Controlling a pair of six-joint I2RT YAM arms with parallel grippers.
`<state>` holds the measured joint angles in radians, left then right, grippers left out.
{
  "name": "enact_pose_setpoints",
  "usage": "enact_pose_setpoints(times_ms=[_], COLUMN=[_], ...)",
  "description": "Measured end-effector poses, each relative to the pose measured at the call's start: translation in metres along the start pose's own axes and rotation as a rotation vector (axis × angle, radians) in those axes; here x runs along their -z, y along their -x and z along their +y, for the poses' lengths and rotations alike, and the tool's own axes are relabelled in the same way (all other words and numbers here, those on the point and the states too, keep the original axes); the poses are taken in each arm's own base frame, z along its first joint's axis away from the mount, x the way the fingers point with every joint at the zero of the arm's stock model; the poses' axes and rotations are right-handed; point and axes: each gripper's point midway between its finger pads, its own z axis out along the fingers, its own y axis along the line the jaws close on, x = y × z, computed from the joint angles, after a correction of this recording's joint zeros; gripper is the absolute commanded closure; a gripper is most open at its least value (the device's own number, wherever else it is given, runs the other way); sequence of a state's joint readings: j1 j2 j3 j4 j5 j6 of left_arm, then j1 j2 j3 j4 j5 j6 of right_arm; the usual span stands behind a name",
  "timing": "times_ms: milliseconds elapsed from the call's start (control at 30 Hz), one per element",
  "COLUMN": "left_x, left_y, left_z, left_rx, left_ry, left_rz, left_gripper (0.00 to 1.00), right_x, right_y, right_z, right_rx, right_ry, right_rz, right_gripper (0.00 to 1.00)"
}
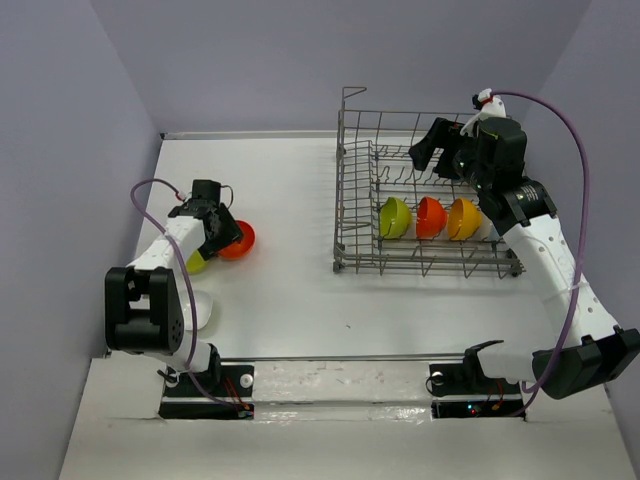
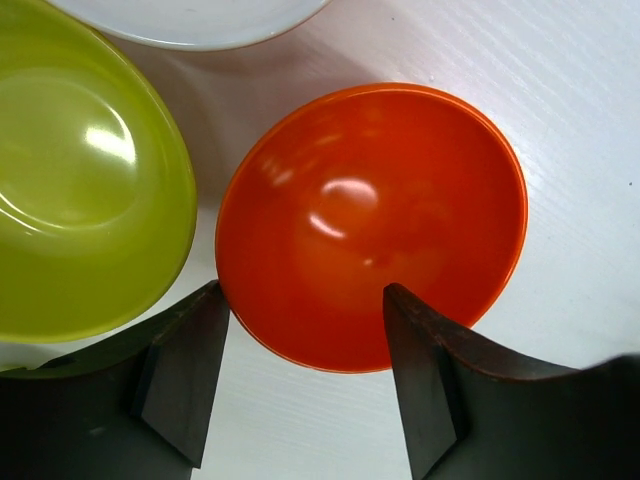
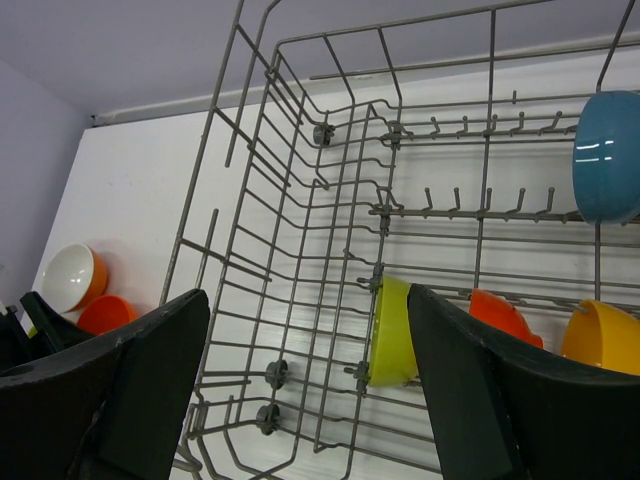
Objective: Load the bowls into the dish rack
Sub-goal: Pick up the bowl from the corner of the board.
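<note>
Straddling the rim of the red-orange bowl (image 2: 370, 220): left tool (image 2: 305, 290) poised.
Top view: bowl left on the table (image 1: 300, 290), dish rack (image 1: 345, 200) well right. Left wrist: jaws apart, near rim between. Right wrist: right tool (image 3: 305, 300) gaping, empty, over the rack.

Glossy bowls (image 2: 370, 220), dish rack (image 1: 341, 200) of metal wire.

Robot lab cell: bare lilac walls (image 1: 250, 60) box in a white surface (image 1: 290, 270); arm bases (image 1: 205, 390) bolted to its near edge.
</note>
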<state>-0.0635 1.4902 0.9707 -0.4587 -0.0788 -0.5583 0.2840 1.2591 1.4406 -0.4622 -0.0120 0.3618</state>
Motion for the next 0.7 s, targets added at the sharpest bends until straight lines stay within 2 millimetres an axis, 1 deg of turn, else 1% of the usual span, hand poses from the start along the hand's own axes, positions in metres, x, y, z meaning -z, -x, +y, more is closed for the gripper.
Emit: enact_pose_setpoints(times_ms=[100, 133, 367, 400, 467, 500, 567, 600, 700], left_x=[-0.003, -0.005, -0.010, -0.011, -0.012, -0.012, -0.014, -0.014, -0.014], left_y=[-0.001, -0.001, -0.004, -0.004, -0.004, -0.004, -0.002, -0.001, 0.000], left_z=[0.000, 0.000, 0.000, 0.000, 0.000, -0.001, -0.002, -0.004, -0.006], left_rx=[0.000, 0.000, 0.000, 0.002, 0.000, 0.002, 0.003, 0.005, 0.004], left_ry=[0.003, 0.004, 0.006, 0.004, 0.005, 0.000, -0.002, -0.011, -0.019], left_rz=[0.006, 0.007, 0.016, 0.019, 0.018, 0.020, 0.012, 0.010, 0.008], left_gripper=[0.35, 0.40, 0.61, 0.67, 0.74, 0.81, 0.90, 1.00, 1.00], right_x=[0.000, 0.000, 0.000, 0.000, 0.000, 0.000, 0.000, 0.000, 0.000], right_y=[0.000, 0.000, 0.000, 0.000, 0.000, 0.000, 0.000, 0.000, 0.000], right_z=[0.000, 0.000, 0.000, 0.000, 0.000, 0.000, 0.000, 0.000, -0.001], right_rx=[0.000, 0.000, 0.001, 0.001, 0.003, 0.003, 0.005, 0.005, 0.007], right_ry=[0.000, 0.000, -0.001, -0.001, 0.000, -0.001, -0.001, -0.001, -0.002], right_rz=[0.000, 0.000, 0.001, 0.001, 0.000, 0.001, 0.000, 0.000, 0.000], right_gripper=[0.14, 0.14, 0.14, 0.14, 0.14, 0.14, 0.14, 0.14, 0.14])
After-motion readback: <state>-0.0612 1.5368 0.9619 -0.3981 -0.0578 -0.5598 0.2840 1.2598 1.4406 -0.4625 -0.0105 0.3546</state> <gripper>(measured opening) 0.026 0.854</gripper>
